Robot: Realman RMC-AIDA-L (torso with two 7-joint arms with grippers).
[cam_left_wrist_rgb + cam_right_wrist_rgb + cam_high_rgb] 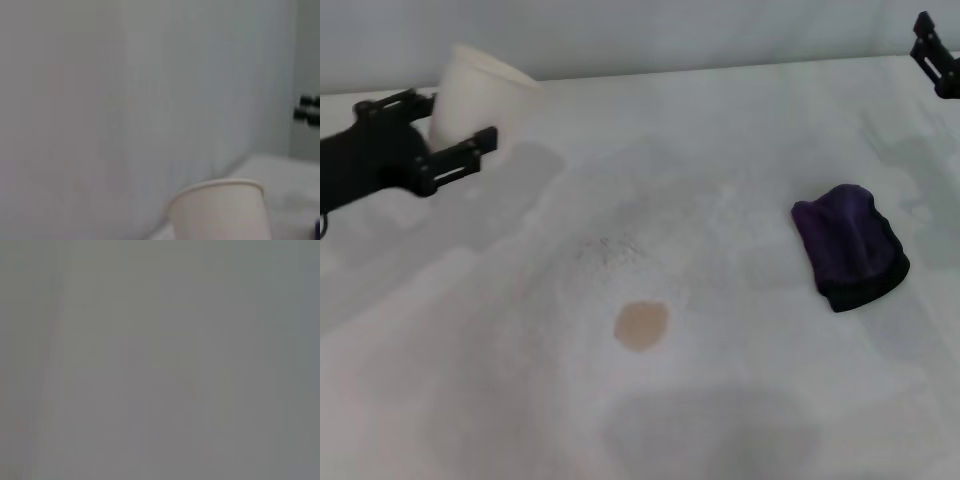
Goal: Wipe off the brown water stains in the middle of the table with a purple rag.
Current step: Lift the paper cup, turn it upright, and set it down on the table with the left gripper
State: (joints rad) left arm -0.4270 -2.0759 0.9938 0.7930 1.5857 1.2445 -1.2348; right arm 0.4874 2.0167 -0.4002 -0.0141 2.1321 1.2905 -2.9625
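Note:
The brown water stain [641,325], a small roundish tan blot, lies in the middle of the white table [740,400]. The purple rag [850,245], a dark purple lump with a blackish edge, lies on the table to the stain's right, with no gripper touching it. My left gripper [458,120] is at the back left, shut on a white paper cup [480,90] that it holds tilted; the cup also shows in the left wrist view [220,210]. My right gripper [935,55] is at the far back right, well behind the rag and mostly out of view.
A faint grey speckled smudge [610,248] lies just behind the stain. The table's back edge meets a pale wall [670,30]. The right wrist view shows only plain grey. The left wrist view shows the right gripper [310,109] far off.

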